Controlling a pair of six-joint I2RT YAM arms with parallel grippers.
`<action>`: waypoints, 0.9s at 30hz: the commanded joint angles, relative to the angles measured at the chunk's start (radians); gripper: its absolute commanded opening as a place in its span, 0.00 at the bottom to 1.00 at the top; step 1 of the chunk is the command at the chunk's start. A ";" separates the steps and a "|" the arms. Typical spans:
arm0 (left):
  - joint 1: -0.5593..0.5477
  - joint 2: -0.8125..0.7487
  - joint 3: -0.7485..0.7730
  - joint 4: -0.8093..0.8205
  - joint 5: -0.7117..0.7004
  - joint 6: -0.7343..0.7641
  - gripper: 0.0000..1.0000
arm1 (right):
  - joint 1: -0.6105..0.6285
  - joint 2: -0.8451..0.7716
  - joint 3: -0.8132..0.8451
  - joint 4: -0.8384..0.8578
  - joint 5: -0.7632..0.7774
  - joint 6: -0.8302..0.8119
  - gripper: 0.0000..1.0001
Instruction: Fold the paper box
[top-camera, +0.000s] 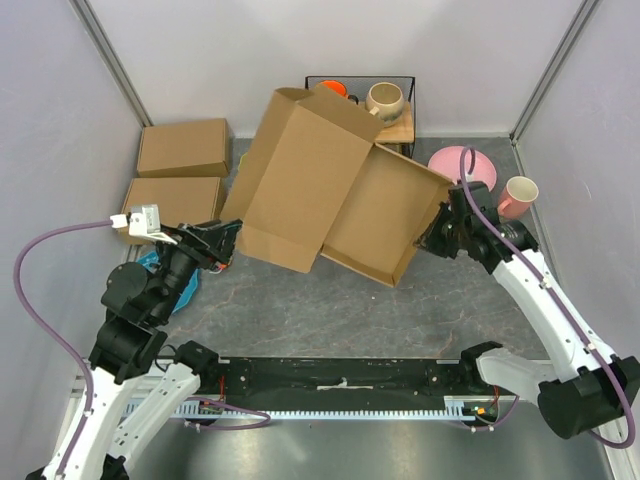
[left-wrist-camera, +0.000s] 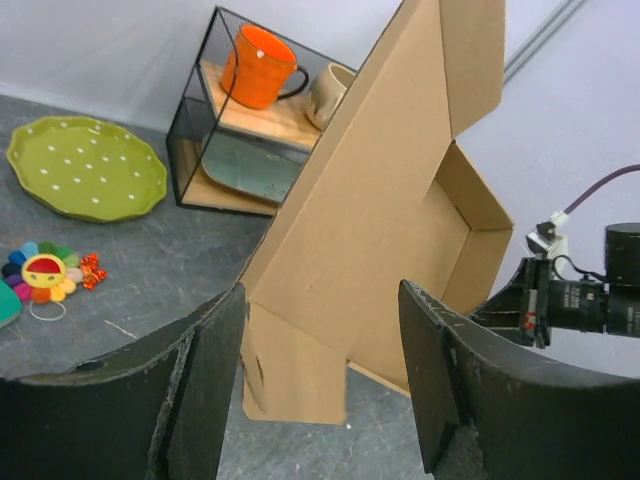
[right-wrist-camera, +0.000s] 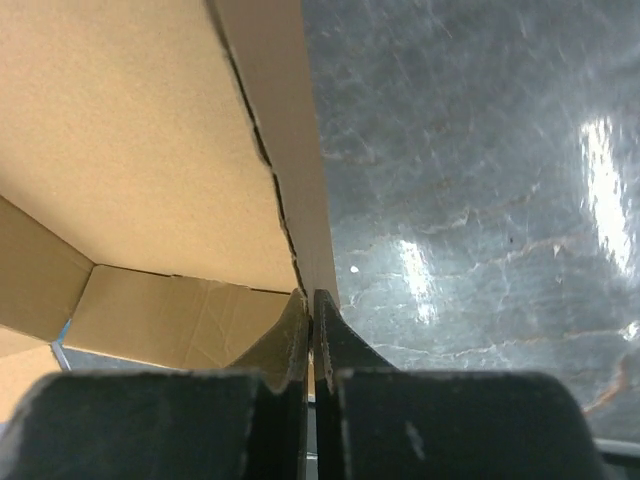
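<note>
The paper box (top-camera: 310, 180) is a brown cardboard sheet, partly folded, held up above the middle of the table with its long lid panel raised and tilted over a shallow tray. My right gripper (top-camera: 437, 232) is shut on the tray's right wall; in the right wrist view the fingers (right-wrist-camera: 312, 300) pinch the thin cardboard edge (right-wrist-camera: 300, 150). My left gripper (top-camera: 220, 242) is open at the lid's lower left corner. In the left wrist view its jaws (left-wrist-camera: 322, 300) stand wide apart, with the box's hanging flap (left-wrist-camera: 300, 370) just beyond them and nothing held.
Two ready-made cardboard boxes (top-camera: 183, 147) (top-camera: 172, 200) sit at the left. A wire shelf (left-wrist-camera: 260, 125) behind holds an orange mug (left-wrist-camera: 258, 68) and a beige mug (top-camera: 385, 98). A pink plate (top-camera: 462, 165) and a pink mug (top-camera: 518, 195) stand on the right. A green plate (left-wrist-camera: 85, 168) and a flower toy (left-wrist-camera: 45, 275) lie on the left.
</note>
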 joint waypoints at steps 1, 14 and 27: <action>0.003 0.003 -0.034 0.057 0.061 -0.032 0.70 | -0.002 -0.051 -0.148 0.054 -0.010 0.219 0.00; 0.003 0.006 -0.180 0.126 0.279 -0.084 0.69 | 0.088 -0.189 -0.561 0.280 0.036 0.679 0.00; 0.001 0.000 -0.232 0.129 0.247 -0.113 0.68 | 0.476 0.086 -0.538 0.646 0.211 1.040 0.00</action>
